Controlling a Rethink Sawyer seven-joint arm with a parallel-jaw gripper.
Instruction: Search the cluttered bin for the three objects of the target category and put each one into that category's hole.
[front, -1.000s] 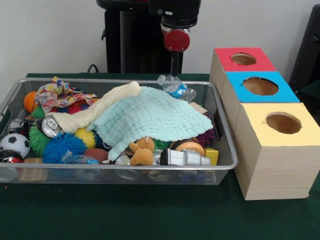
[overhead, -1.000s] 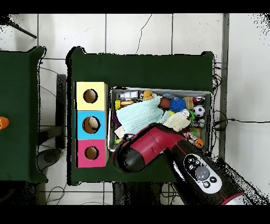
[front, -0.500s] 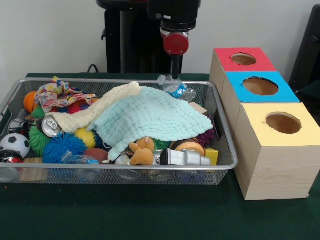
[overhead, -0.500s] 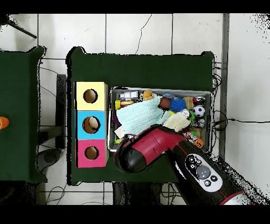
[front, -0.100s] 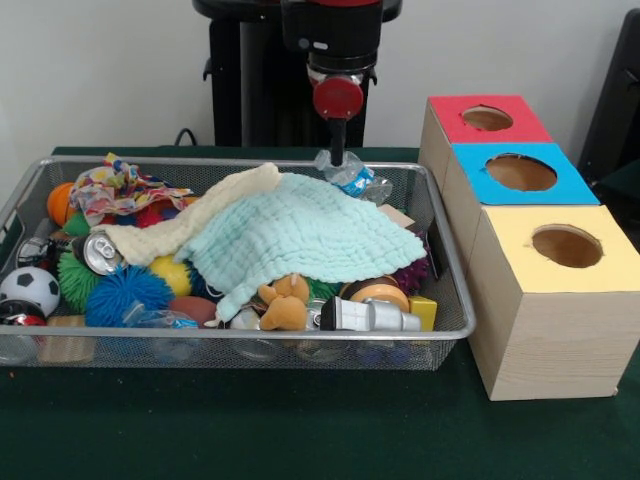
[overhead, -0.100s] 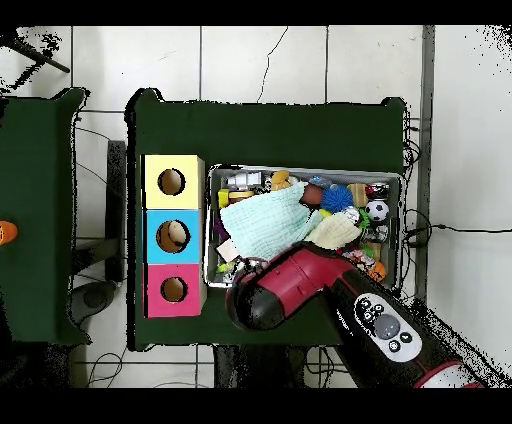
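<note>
Bin (front, -0.100s: 440, 330) clutter sits on the green surface (front, -0.100s: 300, 430), left of the 3 hole boxes in front view. Tool (front, -0.100s: 337, 155) hangs over the bin's far rim, just above a crumpled plastic bottle (front, -0.100s: 350, 175) whose long axis runs left-right there. Whether the tool is spread or pinching, I cannot tell.
</note>
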